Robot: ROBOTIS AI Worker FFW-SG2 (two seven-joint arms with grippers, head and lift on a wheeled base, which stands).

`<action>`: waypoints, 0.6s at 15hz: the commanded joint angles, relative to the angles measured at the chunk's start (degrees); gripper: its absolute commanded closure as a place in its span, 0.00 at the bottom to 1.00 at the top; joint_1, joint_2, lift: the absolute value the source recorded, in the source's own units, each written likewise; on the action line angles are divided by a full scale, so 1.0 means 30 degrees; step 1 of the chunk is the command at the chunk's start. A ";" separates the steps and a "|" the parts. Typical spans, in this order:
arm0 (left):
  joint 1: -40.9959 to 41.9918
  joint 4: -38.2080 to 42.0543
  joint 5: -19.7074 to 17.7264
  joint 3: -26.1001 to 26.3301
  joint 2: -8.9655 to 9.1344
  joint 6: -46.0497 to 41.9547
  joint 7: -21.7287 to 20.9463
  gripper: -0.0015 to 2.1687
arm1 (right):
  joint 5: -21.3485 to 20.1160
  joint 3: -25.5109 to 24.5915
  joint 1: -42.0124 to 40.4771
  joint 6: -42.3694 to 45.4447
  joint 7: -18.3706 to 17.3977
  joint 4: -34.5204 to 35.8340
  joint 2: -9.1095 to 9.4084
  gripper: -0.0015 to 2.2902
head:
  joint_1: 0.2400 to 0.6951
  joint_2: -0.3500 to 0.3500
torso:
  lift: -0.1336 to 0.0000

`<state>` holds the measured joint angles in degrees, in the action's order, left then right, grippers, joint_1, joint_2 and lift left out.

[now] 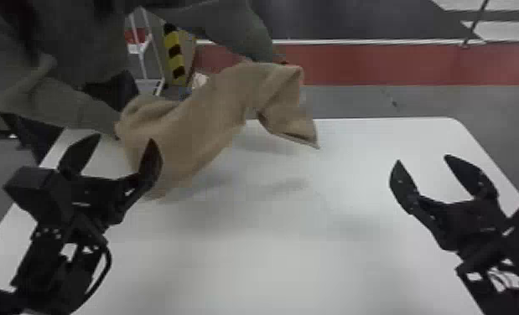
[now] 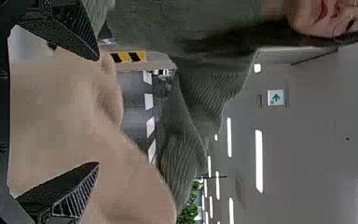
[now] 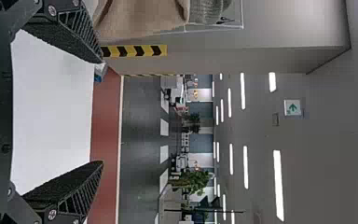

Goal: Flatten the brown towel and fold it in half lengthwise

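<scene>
Spread fingers are seen on the left gripper and the right gripper. Open room is given by the worktop's near middle. Beyond, toward its far left edge, the brown towel is held bunched by a person; its release should be awaited before corners are pinched.

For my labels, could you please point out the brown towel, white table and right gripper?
Brown towel [image 1: 195, 125]: head view, its draped middle.
White table [image 1: 271, 259]: head view, its bare top.
Right gripper [image 1: 422, 158]: head view, between its open jaws.
</scene>
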<state>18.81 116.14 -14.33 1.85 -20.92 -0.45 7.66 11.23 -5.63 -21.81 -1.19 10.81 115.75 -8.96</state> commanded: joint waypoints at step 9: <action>0.0000 -0.0158 0.0000 0.0086 0.0000 -0.0039 -0.0005 0.04 | -0.0053 -0.0059 -0.0260 -0.0059 0.0001 -0.0087 0.0027 0.05 | 1.00 0.52 | 0.04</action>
<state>18.81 115.66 -14.33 2.11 -20.92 -0.56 7.65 11.24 -5.80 -22.59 -1.26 10.81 115.65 -8.88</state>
